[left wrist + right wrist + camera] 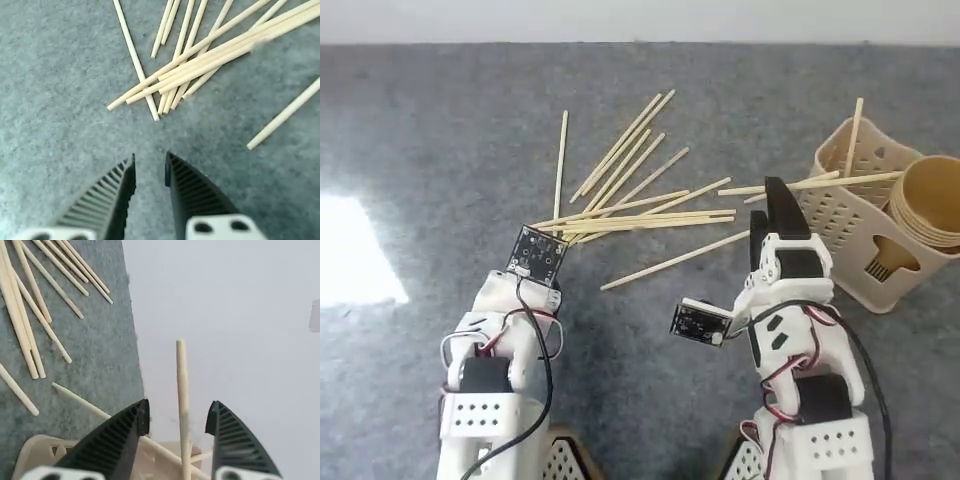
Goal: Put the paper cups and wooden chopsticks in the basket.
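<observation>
1. Grey table surface (pixel 440 130): the basket stands on it.
2. Basket (pixel 850 235): beige with perforated walls, standing upright.
3. Loose wooden chopsticks (pixel 630 200): a scattered pile lying flat on the surface near the basket, on the side away from the cups. The nearest ends come close to the basket wall.
4. Paper cups (pixel 932 200): a nested stack inside the basket, in the compartment farthest from the pile.
5. Right gripper (pixel 180 412): just beside the basket, at its rim on the pile side. The fingers are apart and clamp nothing.
6. Left gripper (pixel 150 162): well apart from the basket, on the robot's side of the pile. The fingers are slightly apart and empty, above bare surface.
7. Upright chopstick (pixel 855 125): stands in the basket compartment beside the cups. In the right wrist view it shows through the gap between the right fingers.
8. Slanted chopsticks (pixel 820 183): rest across the basket rim.
</observation>
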Robot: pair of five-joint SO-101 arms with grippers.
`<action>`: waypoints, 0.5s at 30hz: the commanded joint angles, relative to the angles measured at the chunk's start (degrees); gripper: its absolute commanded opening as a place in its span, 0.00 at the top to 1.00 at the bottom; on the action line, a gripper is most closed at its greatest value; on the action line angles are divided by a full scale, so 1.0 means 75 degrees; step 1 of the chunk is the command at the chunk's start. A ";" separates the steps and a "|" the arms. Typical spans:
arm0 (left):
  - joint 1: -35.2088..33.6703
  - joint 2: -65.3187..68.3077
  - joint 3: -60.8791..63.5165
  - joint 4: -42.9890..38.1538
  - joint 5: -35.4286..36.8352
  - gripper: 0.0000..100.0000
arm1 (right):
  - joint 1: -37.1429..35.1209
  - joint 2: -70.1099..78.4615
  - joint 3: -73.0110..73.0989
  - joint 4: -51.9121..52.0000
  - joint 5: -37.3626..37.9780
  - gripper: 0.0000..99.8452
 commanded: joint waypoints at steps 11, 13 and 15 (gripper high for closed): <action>0.0012 -0.0035 -0.0064 -0.0188 0.0059 0.90 | -0.0100 -0.0076 0.0223 -0.0639 0.0094 0.95; 0.0012 -0.0035 -0.0064 -0.0188 0.0059 0.90 | -0.0100 -0.0076 0.0223 -0.0639 0.0094 0.96; 0.0000 -0.0035 -0.0064 -0.0188 0.0059 0.90 | -0.0100 -0.0076 0.0199 -0.0639 0.0094 0.99</action>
